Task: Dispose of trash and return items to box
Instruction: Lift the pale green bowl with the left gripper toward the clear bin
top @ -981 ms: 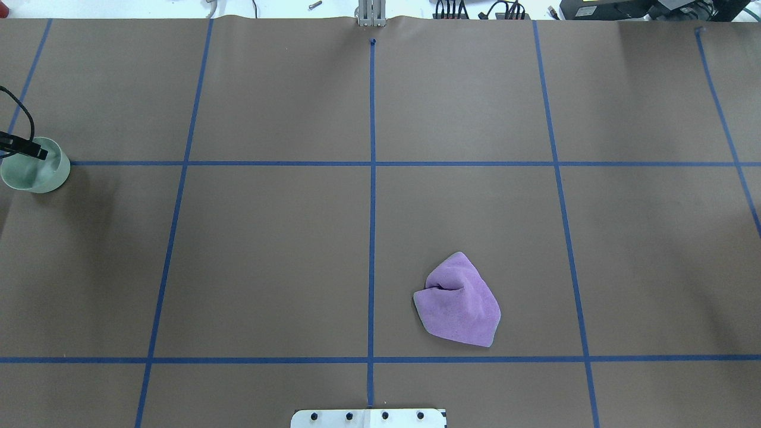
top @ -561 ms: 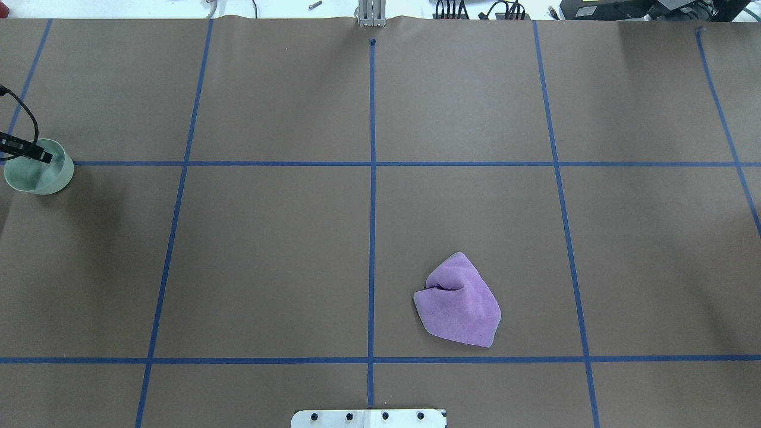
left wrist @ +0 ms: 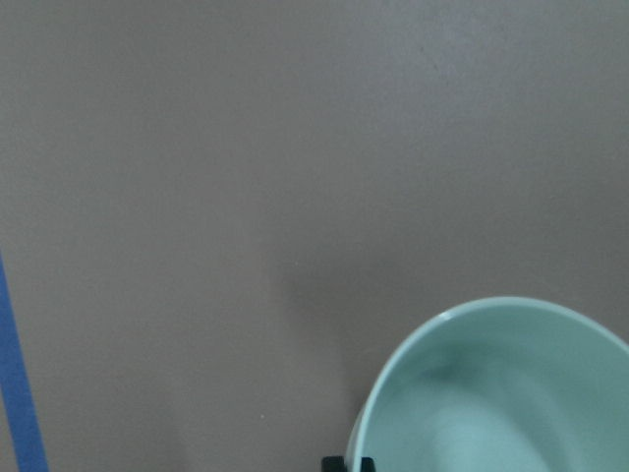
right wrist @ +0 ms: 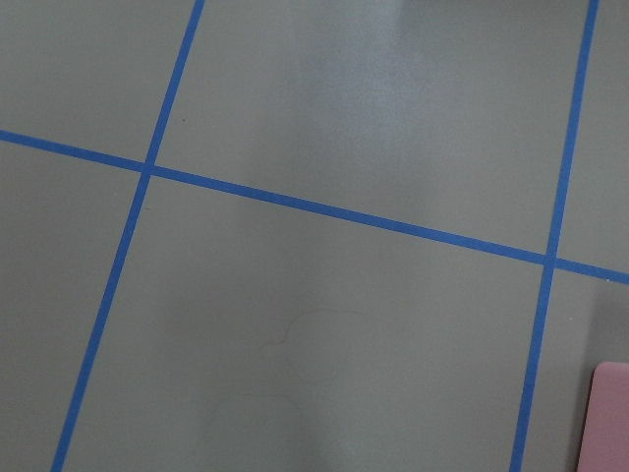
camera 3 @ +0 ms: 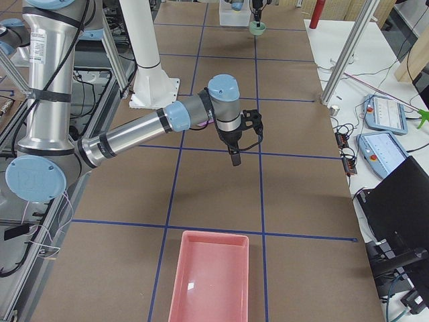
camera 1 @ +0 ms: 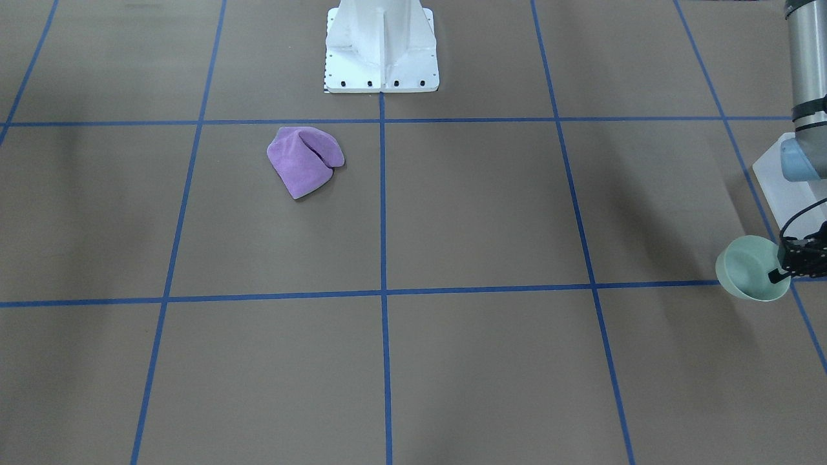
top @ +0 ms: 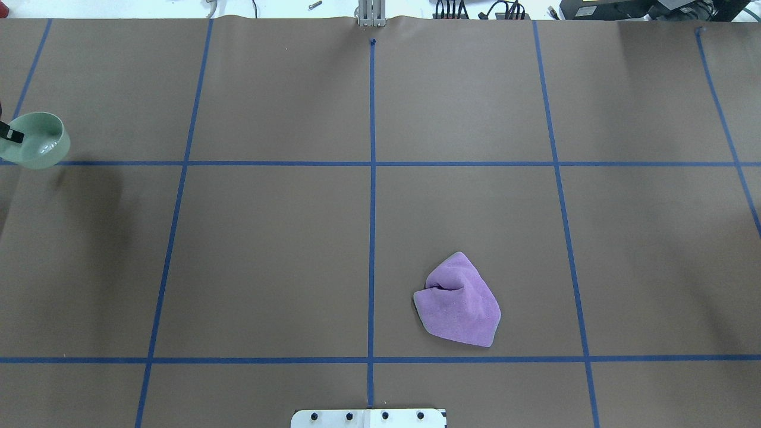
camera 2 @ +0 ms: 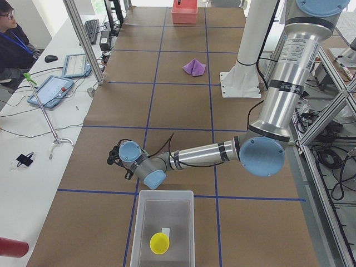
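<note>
Clamped on the rim of the mint-green bowl (camera 1: 746, 268), the jaws of the left gripper (camera 1: 777, 274) pinch its wall. One black finger shows inside the rim, and the outer one is hidden. The bowl hangs tilted from that grip with its mouth partly turned outward. Its shadow falls on the brown paper (top: 267, 255) apart from it, so it appears to be off the table. No contents can be seen inside it in the wrist view.

Just beside the jaws, further toward the table's left end and a little back toward the robot, stands the translucent bin (camera 2: 142, 222). A yellow cup (camera 2: 159, 243) and a small white piece are in it. The step in hand looks like carrying the bowl to that bin.

The next move calls for swinging the bowl across the near wall and lowering it into the free part of the floor, clear of the cup. The tilt should be levelled before the jaws let go, so the bowl does not roll or land on the wall's edge.

Well apart from these jaws, across the table, the purple cloth (top: 461, 300) lies crumpled between blue tape lines (top: 371, 208). The right gripper (camera 3: 234, 151) hovers over bare paper near the pink tray (camera 3: 211, 275) at the far end. Only the side view shows it, so I cannot tell how its jaws stand.
</note>
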